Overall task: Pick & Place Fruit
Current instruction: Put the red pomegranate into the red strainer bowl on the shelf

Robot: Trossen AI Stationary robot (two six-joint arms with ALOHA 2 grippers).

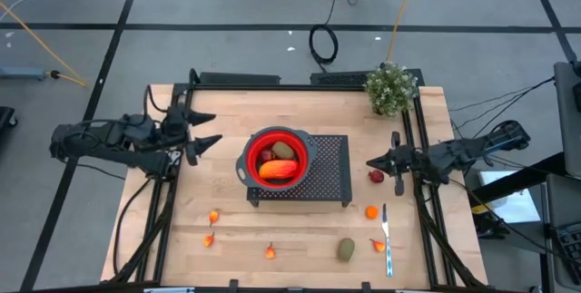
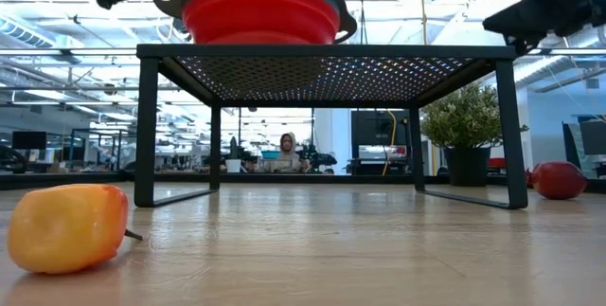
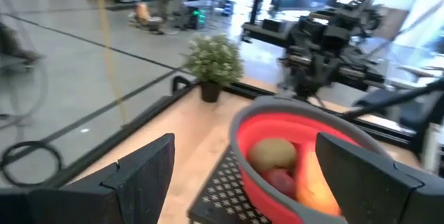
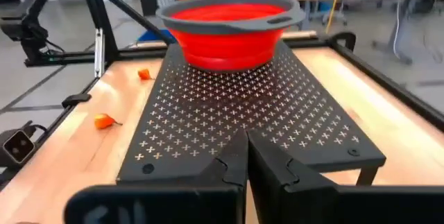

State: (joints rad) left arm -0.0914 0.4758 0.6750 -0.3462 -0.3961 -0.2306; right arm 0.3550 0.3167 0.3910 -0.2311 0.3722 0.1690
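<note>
A red bowl (image 1: 251,152) stands on the left part of a black perforated rack (image 1: 329,170). In it lie a long orange piece (image 1: 280,170), a brownish-green oval (image 1: 284,150) and a dark red piece (image 3: 281,180). On the table lie a dark red round fruit (image 1: 376,177), a brownish-green oval (image 1: 346,249), an orange bit (image 1: 371,211) and small orange-red bits (image 1: 213,216) (image 1: 270,251). My left gripper (image 1: 204,130) hangs open left of the bowl, above the table. My right gripper (image 1: 372,162) is shut, just right of the rack and next to the dark red fruit.
A bushy potted plant (image 1: 391,87) stands at the far right corner. A silver utensil with a light-blue handle (image 1: 387,239) lies near the near right edge. Black rails run along the table's left, right and far sides. Bare wood shows between the rack and the near edge.
</note>
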